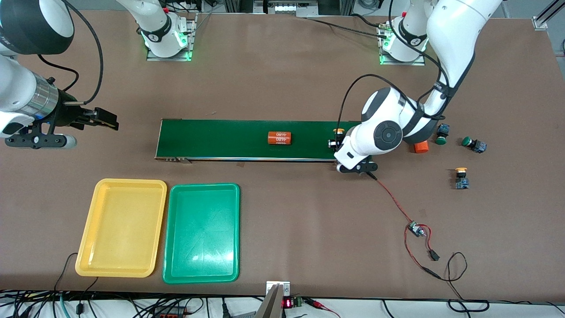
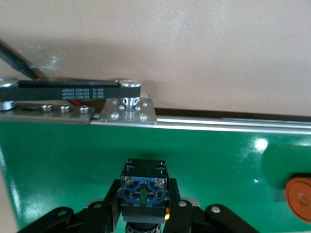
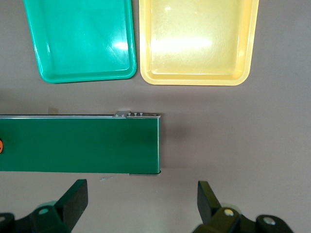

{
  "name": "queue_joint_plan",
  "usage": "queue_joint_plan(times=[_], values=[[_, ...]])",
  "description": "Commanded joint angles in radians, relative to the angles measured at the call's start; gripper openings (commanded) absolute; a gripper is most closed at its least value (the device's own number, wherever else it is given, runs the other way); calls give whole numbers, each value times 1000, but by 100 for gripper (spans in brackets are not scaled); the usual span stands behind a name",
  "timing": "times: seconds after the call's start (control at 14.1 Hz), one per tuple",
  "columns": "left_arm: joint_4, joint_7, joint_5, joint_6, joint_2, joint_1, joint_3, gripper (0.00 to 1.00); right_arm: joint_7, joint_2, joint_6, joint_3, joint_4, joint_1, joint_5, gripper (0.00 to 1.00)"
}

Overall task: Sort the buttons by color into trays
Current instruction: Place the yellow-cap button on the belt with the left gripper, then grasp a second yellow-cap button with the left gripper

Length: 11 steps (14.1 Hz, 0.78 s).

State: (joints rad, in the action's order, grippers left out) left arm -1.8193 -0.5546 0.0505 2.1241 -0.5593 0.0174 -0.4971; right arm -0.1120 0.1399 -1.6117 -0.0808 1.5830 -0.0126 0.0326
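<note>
Down at the left arm's end of the belt (image 1: 260, 139), the left gripper (image 2: 144, 213) has a yellow button (image 2: 144, 190) between its jaws, the blue-black body being let go and sitting on the green surface. An orange cylinder (image 1: 279, 138) lies on the belt well away from those jaws, toward the right arm's end. A second cylinder (image 1: 420, 147) shows just past the left arm's wrist, on the table. Off the belt lie three more buttons: a green one (image 1: 442, 134) close by that cylinder, another green one (image 1: 473, 144) and a yellow one (image 1: 461, 178), both farther out. The right gripper (image 3: 143, 204) waits with jaws spread wide over bare table beside the belt's other end, holding nothing. Past that belt end from its jaws sit the yellow tray (image 1: 122, 227) and green tray (image 1: 201, 232), side by side.
</note>
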Motion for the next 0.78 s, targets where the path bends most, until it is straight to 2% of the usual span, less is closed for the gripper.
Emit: queue_joint_plan(times=[0.0,0.28,0.5,0.71], values=[[-2,39,11,1,12,4,3,100,6,-3,-8,-1,6,3,15,100],[26,36,11,-42,97,-20,34,100,8,-3,-8,-1,6,3,15,100],[57,108,5,-79,165,-34,147,100,8,-2,-10,-1,6,2,41,100],[58,321,-26,-67,167,-72,276,100,6,-2,-10,-1,5,0,43,100]])
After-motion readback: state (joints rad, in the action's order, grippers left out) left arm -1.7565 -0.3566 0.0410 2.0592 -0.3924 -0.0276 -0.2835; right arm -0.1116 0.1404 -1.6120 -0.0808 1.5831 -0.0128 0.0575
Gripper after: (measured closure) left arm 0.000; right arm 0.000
